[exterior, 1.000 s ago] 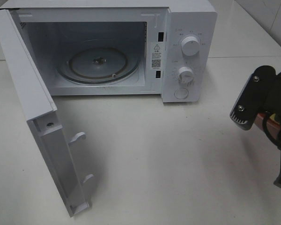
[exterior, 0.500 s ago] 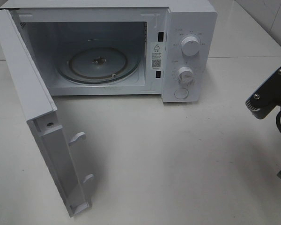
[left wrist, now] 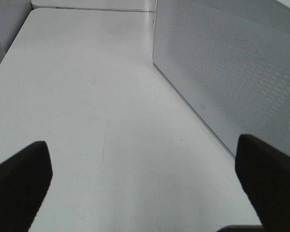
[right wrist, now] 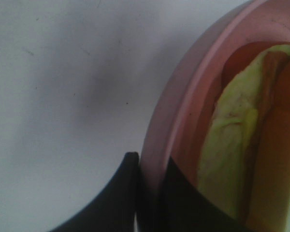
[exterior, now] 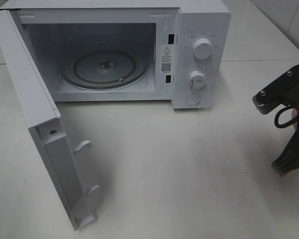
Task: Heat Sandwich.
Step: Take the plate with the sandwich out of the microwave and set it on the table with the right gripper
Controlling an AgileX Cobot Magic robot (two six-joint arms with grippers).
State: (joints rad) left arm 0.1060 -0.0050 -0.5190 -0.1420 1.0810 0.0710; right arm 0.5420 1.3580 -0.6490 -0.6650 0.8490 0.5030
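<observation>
The sandwich [right wrist: 237,140] is seen only in the right wrist view, lying in the well of its pink plate [right wrist: 171,116], whose rim is clamped between the right fingers [right wrist: 130,193]. Compared with a second ago, the right arm [exterior: 289,104] is turned and sits nearer the worktop's [exterior: 189,169] edge. The microwave [exterior: 199,55] stands open and empty, so loading is judged next. The left fingers [left wrist: 19,179] are spread wide, grasping nothing.

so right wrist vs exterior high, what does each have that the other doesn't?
Only the right wrist view shows the pink plate with the sandwich on it, and the right gripper shut on the plate's rim. Only the exterior high view shows the microwave, its door swung open and its glass turntable bare. Both show the white table.
</observation>
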